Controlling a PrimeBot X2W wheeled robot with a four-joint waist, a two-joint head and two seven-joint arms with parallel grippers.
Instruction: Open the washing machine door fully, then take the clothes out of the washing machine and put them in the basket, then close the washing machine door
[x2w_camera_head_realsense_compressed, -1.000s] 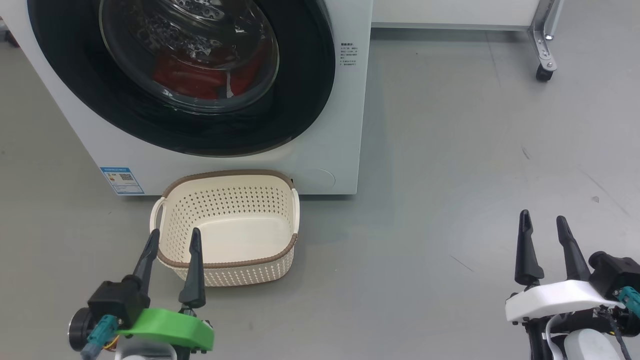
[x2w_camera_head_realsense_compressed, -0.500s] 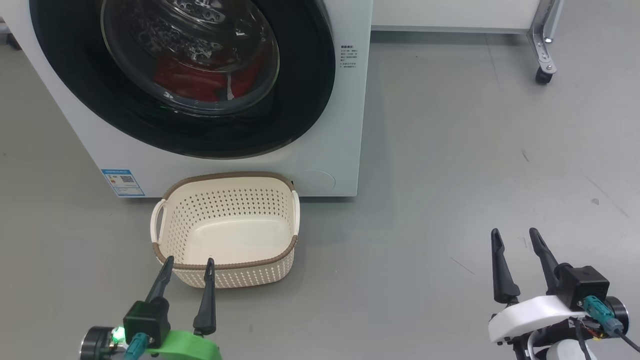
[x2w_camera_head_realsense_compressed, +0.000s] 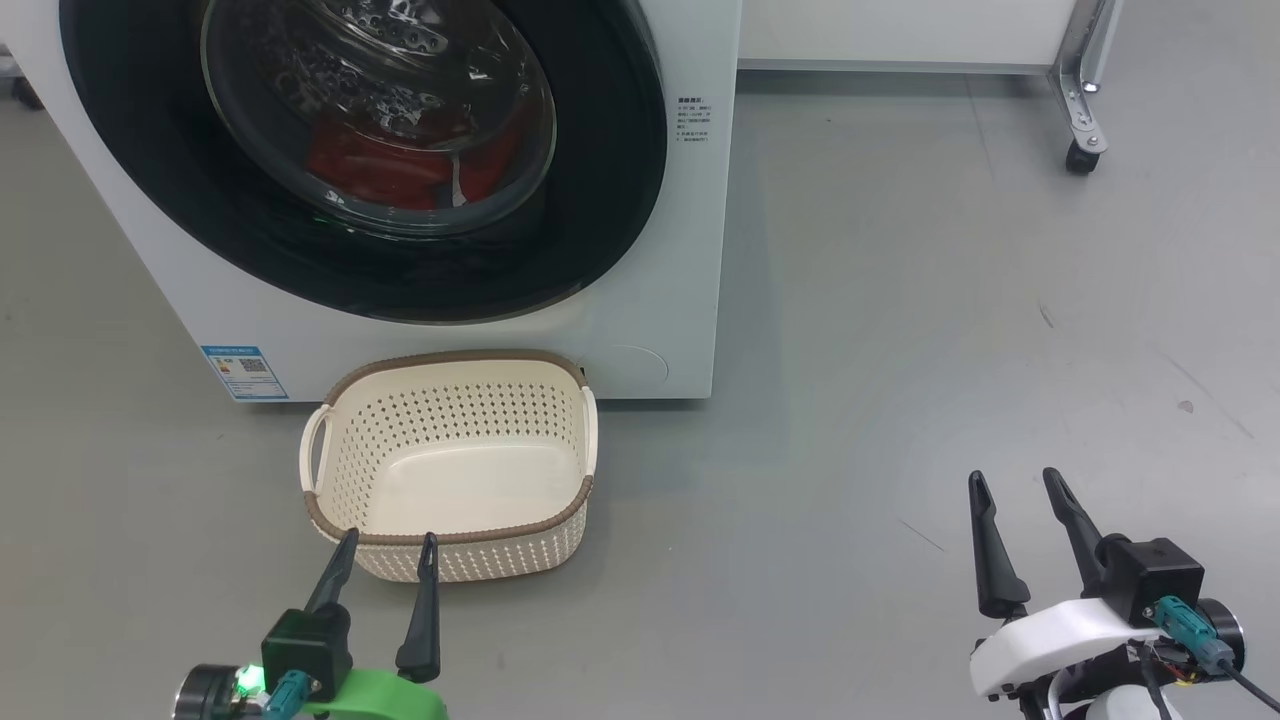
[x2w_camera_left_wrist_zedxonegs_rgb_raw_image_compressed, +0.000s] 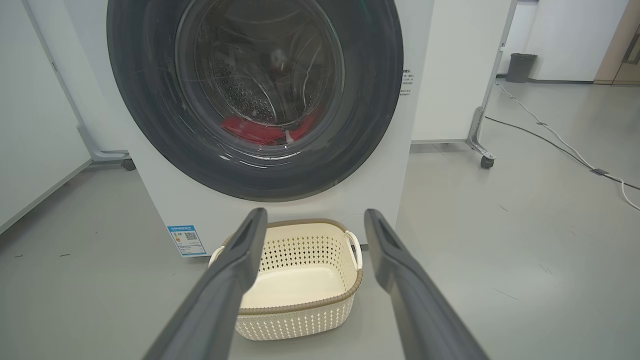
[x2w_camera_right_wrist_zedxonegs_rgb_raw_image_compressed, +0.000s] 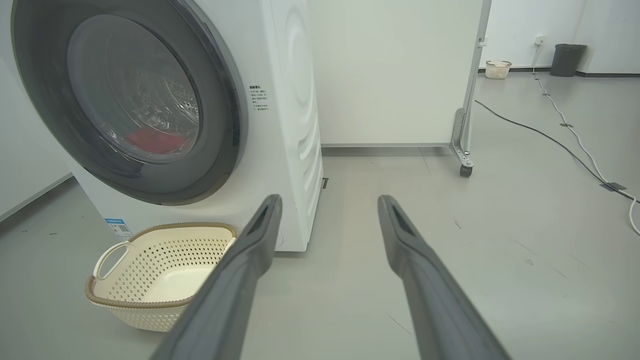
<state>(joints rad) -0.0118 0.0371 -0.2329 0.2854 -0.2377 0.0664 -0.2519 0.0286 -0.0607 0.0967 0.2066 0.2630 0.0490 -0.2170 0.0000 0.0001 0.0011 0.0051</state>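
The white washing machine (x2w_camera_head_realsense_compressed: 690, 250) stands at the upper left of the head view, its black-rimmed door (x2w_camera_head_realsense_compressed: 600, 200) shut. Red clothes (x2w_camera_head_realsense_compressed: 400, 165) show through the glass in the drum, also in the left wrist view (x2w_camera_left_wrist_zedxonegs_rgb_raw_image_compressed: 250, 131). A cream basket (x2w_camera_head_realsense_compressed: 450, 540) sits empty on the floor right in front of the machine. My left gripper (x2w_camera_head_realsense_compressed: 388, 540) is open just before the basket's near rim. Far off to the right over bare floor, my right gripper (x2w_camera_head_realsense_compressed: 1012, 478) is open too. Both hold nothing.
A white panel on a castor leg (x2w_camera_head_realsense_compressed: 1078, 150) stands behind and right of the machine. Cables (x2w_camera_right_wrist_zedxonegs_rgb_raw_image_compressed: 565, 130) run across the grey floor further right, with a dark bin (x2w_camera_right_wrist_zedxonegs_rgb_raw_image_compressed: 567, 59) and a small basket (x2w_camera_right_wrist_zedxonegs_rgb_raw_image_compressed: 497, 69) by the far wall.
Both grippers have drawn back toward the bottom of the head view, the right one also shifting left. The camera has tilted slightly. Door, clothes and basket are unmoved.
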